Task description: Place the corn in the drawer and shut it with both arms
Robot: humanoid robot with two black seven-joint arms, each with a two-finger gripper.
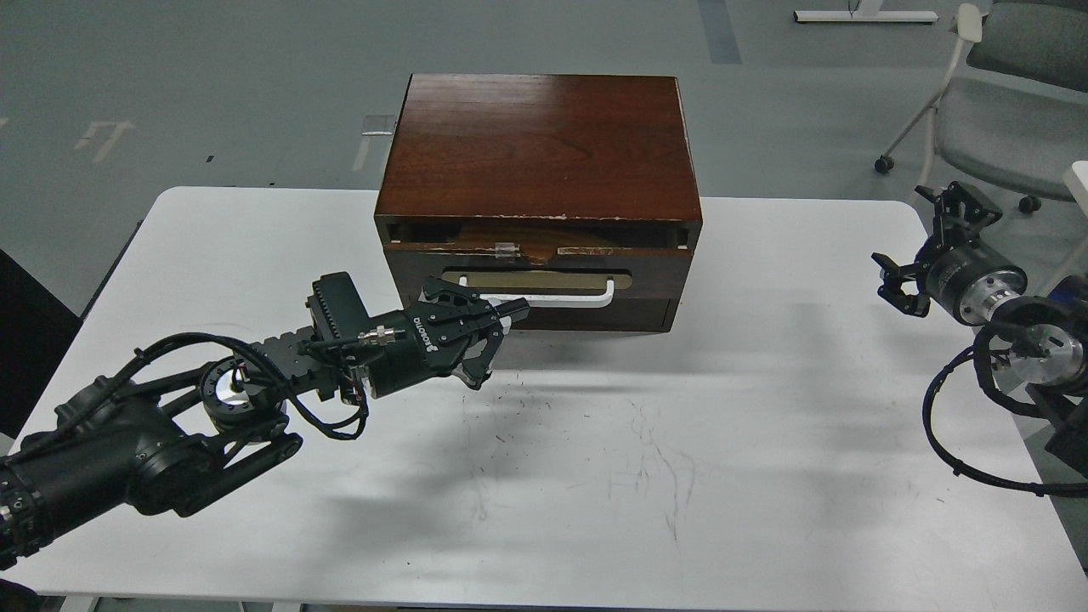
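The drawer (650, 282), dark brown with a chipped top edge and a white bar handle (565, 299), sits almost fully pushed into the brown wooden box (535, 144); only a thin dark gap shows above its front. The corn is inside and all but hidden in that gap. My left gripper (501, 344) is closed, with its upper finger (510, 316) against the left end of the handle and the drawer front. My right gripper (908, 234) is open and empty, off at the table's right edge, far from the drawer.
The box stands at the back middle of the white table (595, 459). A plain dark panel (595, 316) lies below the drawer front. A grey wheeled chair (1011, 110) stands behind my right arm, whose cables (952, 442) loop over the table's right edge.
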